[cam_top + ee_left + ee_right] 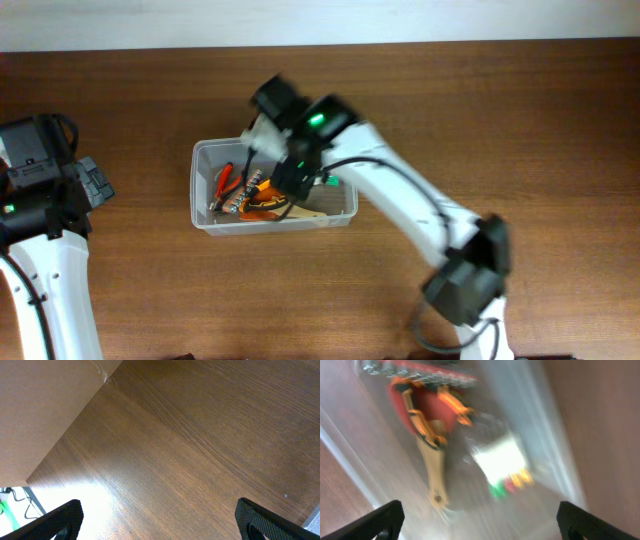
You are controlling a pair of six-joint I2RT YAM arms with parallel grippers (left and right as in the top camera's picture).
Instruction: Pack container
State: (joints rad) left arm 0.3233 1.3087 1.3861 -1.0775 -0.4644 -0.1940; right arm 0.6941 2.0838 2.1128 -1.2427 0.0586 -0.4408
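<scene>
Two grippers work this table [560,90], and only one is busy. By the left edge, the left gripper [160,519] hangs over bare wood, fingers spread wide with nothing between them, well apart from everything else. The bin [200,190] sits near the middle of the tabletop, a little toward the left edge and far from every corner. It already holds a heap: red-handled pliers [226,180] at its left end, an orange tool [431,407], and a wooden handle [436,480] pointing toward the right edge. Other bits are too blurred to name. The right gripper [480,520] hovers over that heap, also wide open and empty, with the right arm [410,205] reaching in from the near right corner. I read this as the moment over the bin with nothing left in hand, so the sound move is a straight lift — fingers kept apart, up past the rim before any swing toward the right edge. The tangle of handles could catch a fingertip, and a sideways pull might drag the light bin. The arm hides the bin's right end, so what lies there cannot be told.
</scene>
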